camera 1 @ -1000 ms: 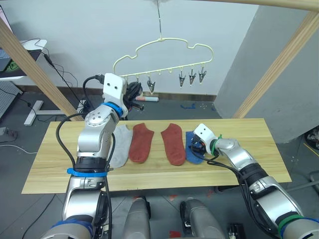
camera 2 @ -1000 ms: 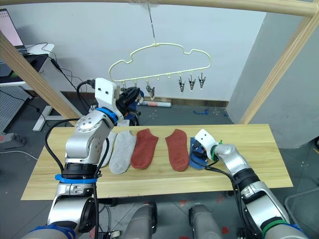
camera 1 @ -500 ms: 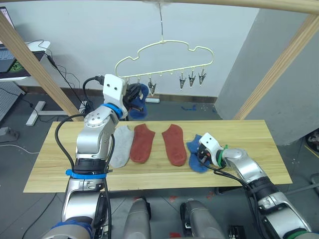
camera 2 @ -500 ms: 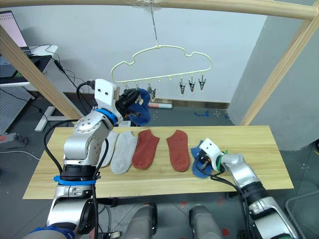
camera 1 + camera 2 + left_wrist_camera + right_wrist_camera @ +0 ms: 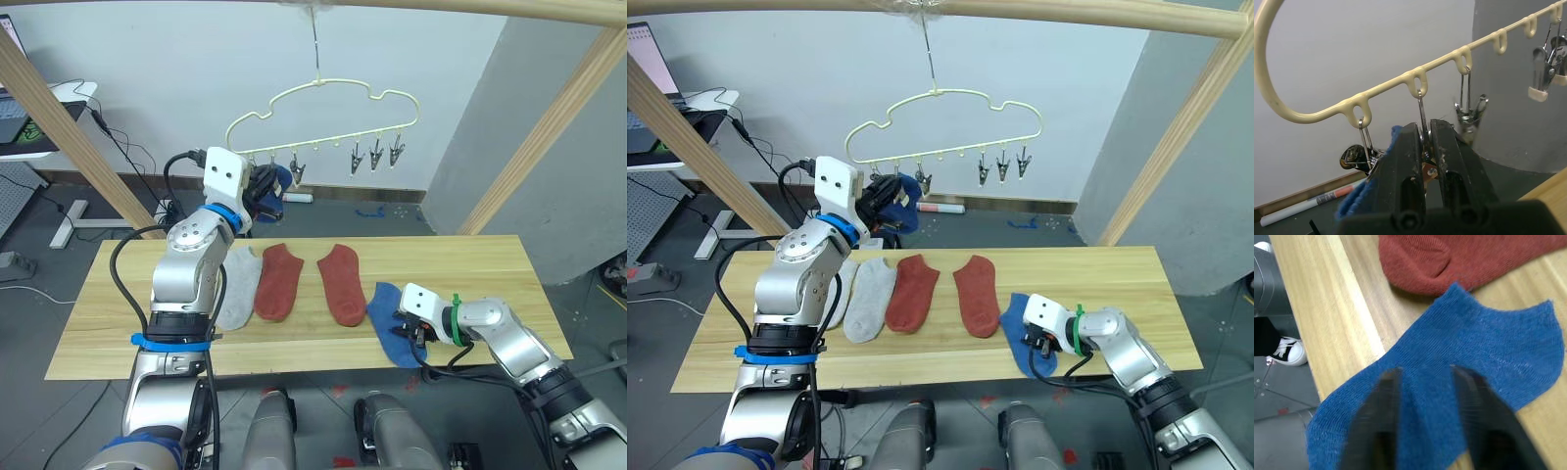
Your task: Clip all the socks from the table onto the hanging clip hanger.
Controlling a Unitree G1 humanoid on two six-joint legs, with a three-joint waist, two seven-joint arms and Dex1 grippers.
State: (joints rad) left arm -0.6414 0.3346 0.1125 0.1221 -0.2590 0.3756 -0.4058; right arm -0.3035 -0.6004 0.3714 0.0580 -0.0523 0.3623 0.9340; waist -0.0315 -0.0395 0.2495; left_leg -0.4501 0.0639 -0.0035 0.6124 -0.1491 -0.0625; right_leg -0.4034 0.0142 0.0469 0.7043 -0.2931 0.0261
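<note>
1. Setup: white wall behind, thick wooden pole frame (image 5: 549, 137) overhead, with the pale-yellow clip hanger (image 5: 323, 113) hanging from it above a long plank table (image 5: 108, 313)
2. Far left, the left gripper (image 5: 1425, 147) is raised to the hanger's left clips, fingers nearly together around a clip's wire, and a blue sock (image 5: 271, 183) is bunched right there. I can't tell if the clip has actually bitten the fabric
3. On the table, left to right: light grey socks (image 5: 233, 286), two rust red socks (image 5: 304, 279), then a second blue sock (image 5: 1449, 382) hanging over the near edge
4. Far right, the right gripper (image 5: 1040, 342) sits over that blue sock with fingers apart, nothing pinched yet
5. Risks as I see it: let go up top too early and the sock drops; a nudge on the table one could slide it off the edge
</note>
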